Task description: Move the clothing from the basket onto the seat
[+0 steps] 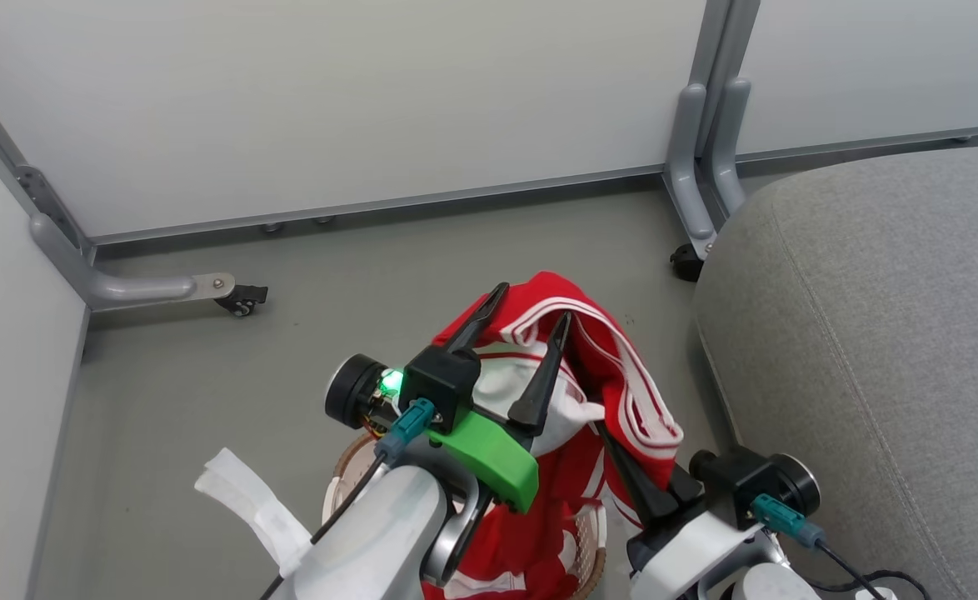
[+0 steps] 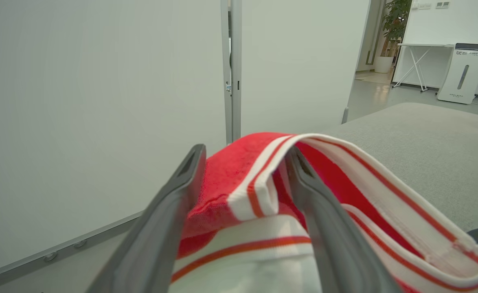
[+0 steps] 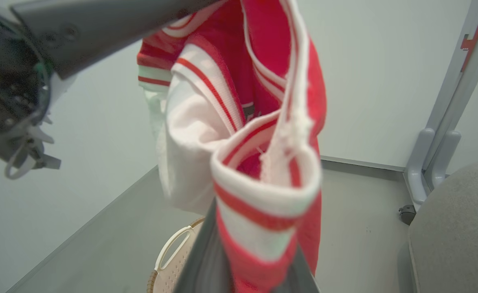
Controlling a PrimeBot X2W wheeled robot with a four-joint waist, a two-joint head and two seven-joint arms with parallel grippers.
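Left hand (image 1: 529,302) first: fingers spread wide, clamping nothing. The clothing (image 1: 614,367) is only hooked over its right-side finger and bunched between the two, so it hangs there by drape, not grip. Right of it and lower, the right hand (image 1: 606,437) is closed tight on a striped hem of the same cloth, and that's the real hold. Reads as a handover: the right hand is the one nearer the seat (image 1: 872,350), which lies off to its right, cloth not touching it. Red fabric runs down to the basket (image 3: 174,270) beneath both hands; can't tell if that's the tail or a second piece. Snag risk: cloth catching on that left finger when the right hand pulls away.
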